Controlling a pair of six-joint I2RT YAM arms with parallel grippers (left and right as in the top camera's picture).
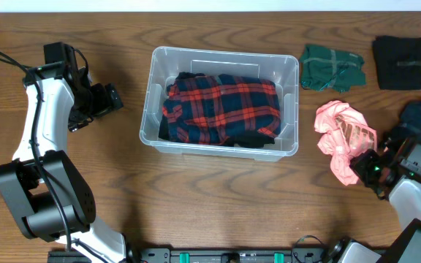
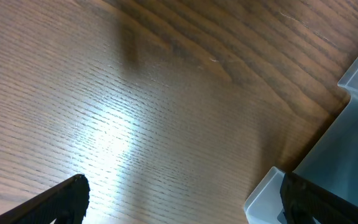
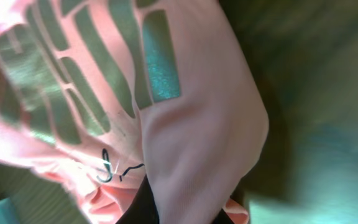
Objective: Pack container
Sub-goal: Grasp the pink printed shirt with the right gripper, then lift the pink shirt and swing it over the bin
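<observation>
On table (image 1: 218, 197), R side: pink garment (image 1: 344, 135) pinched by R fingers (image 1: 359, 164); L fingers (image 2: 55, 204) spread, idle. Risk: if grip shallow, cloth dropped or snagged at container (image 1: 292, 69) rim.

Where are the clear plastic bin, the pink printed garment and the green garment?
clear plastic bin (image 1: 225, 50), overhead view, on its far rim.
pink printed garment (image 1: 342, 135), overhead view, on its crumpled middle.
green garment (image 1: 331, 68), overhead view, on its folded middle.

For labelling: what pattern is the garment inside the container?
The garment in the container is red-and-navy plaid; clearest overhead.
</observation>
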